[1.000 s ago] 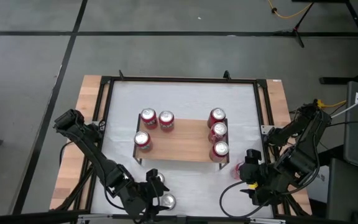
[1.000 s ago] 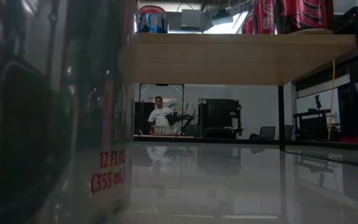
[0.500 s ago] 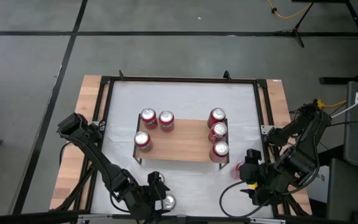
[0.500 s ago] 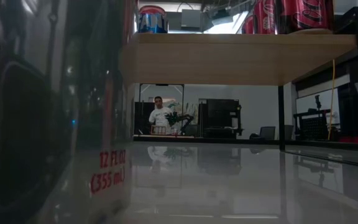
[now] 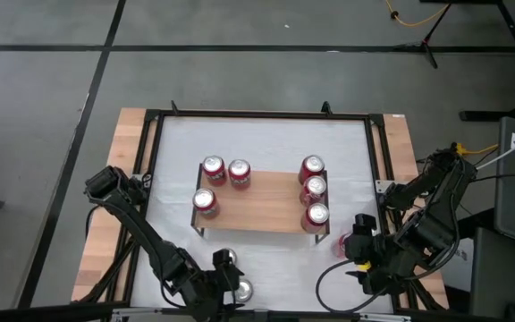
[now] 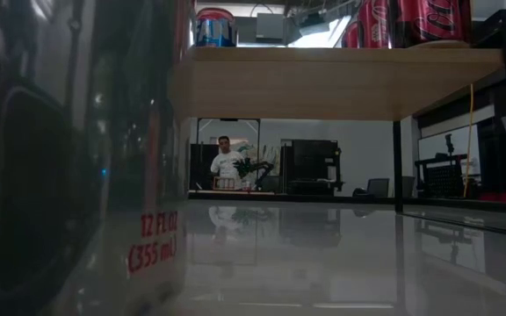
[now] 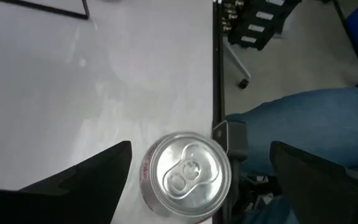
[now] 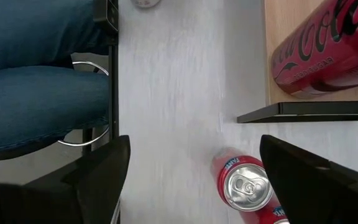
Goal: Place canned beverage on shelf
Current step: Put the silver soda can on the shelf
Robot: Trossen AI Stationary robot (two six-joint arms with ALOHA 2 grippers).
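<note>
The shelf [image 5: 259,201] stands at the middle of the white-topped desk [image 5: 257,143], its light plank carrying six red cans: three at its left end [image 5: 214,182] and three in a row along its right end [image 5: 313,192]. The desk has a black frame and bare wooden strips along both sides, and it sits on a grey floor crossed by dark lines.

In front of the shelf's left end, at the desk's near edge, a silver-topped can [image 7: 186,177] stands upright on the white surface. The left gripper [image 7: 194,177] is above it with its jaws spread wide, one finger on each side of the can and neither touching it. A second can top [image 5: 225,258] shows just beside it, nearer the shelf.

Off the shelf's right front corner, another red can [image 8: 244,183] stands upright on the desk. The right gripper [image 8: 191,180] hangs over that spot with its jaws spread wide and nothing between them.

Beyond the desk's near edge, a person's jeans-clad legs [image 8: 36,81] show. From desk level, under the shelf, a distant person in a white shirt [image 6: 227,162] stands among dark equipment.
</note>
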